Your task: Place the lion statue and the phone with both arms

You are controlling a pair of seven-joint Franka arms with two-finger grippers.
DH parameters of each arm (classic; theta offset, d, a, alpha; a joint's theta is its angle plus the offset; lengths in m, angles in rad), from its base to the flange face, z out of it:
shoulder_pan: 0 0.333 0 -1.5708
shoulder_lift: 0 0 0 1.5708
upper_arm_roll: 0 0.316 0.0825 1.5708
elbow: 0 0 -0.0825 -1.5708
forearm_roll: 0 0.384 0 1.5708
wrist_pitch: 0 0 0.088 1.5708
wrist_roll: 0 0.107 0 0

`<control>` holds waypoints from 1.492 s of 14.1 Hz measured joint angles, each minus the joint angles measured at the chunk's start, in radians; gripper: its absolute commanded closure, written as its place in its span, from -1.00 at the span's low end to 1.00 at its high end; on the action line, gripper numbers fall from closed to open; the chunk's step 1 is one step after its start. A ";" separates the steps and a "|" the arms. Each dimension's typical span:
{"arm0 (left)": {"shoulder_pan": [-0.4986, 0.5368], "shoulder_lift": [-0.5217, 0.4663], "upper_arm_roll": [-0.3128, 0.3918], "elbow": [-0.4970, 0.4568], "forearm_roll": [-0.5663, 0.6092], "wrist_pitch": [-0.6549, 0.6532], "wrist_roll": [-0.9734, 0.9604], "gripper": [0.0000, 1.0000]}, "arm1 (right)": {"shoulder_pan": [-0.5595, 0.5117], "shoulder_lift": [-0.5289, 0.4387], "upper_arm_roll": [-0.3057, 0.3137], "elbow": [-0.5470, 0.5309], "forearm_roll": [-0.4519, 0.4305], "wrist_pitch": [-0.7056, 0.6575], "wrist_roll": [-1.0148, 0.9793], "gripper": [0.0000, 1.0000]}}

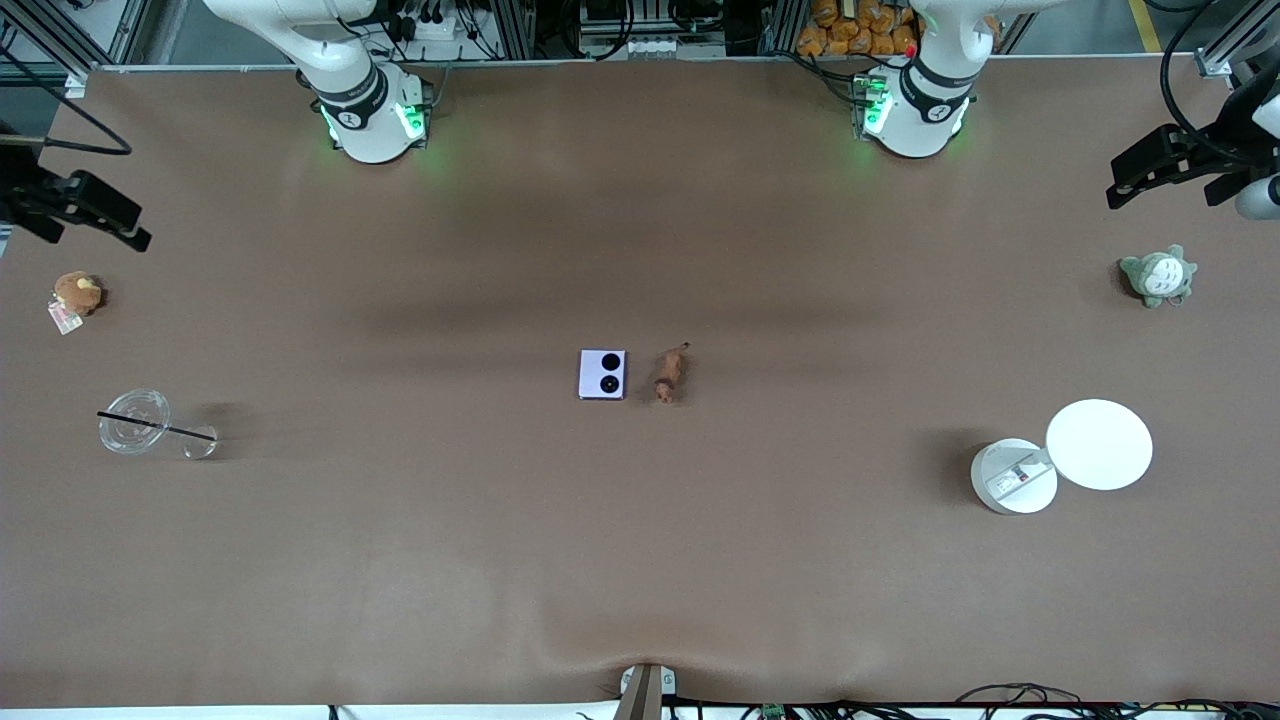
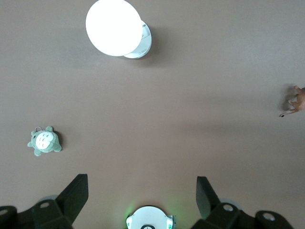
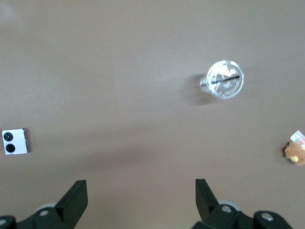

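Observation:
The pale lavender phone (image 1: 602, 374) lies flat at the table's middle, its two black lenses facing up. Right beside it, toward the left arm's end, lies the small reddish-brown lion statue (image 1: 670, 372). The two are close but apart. Both grippers show in the front view. In the left wrist view my left gripper (image 2: 141, 191) hangs open and empty, high over the table by its own base, with the lion statue (image 2: 296, 101) at the picture's edge. My right gripper (image 3: 141, 193) is likewise open, empty and high up, and the phone (image 3: 15, 141) is far from its fingers.
A clear cup with a black straw (image 1: 135, 425) stands upright at the right arm's end, with a brown plush toy (image 1: 77, 293) nearby. At the left arm's end are a grey-green plush toy (image 1: 1158, 276) and a white round device (image 1: 1098, 444).

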 measured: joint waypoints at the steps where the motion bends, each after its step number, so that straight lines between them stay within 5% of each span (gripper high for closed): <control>1: 0.000 0.000 0.000 0.000 0.000 0.000 0.000 -1.00 | 0.000 0.019 0.000 0.022 0.000 -0.011 -0.005 -1.00; 16: -0.013 0.038 -0.002 -0.004 -0.001 -0.002 0.000 -1.00 | 0.000 0.045 0.001 0.035 0.000 -0.049 -0.012 -1.00; 21: -0.072 0.161 -0.101 -0.040 -0.002 0.074 -0.120 -1.00 | 0.000 0.045 0.003 0.036 0.000 -0.050 -0.012 -1.00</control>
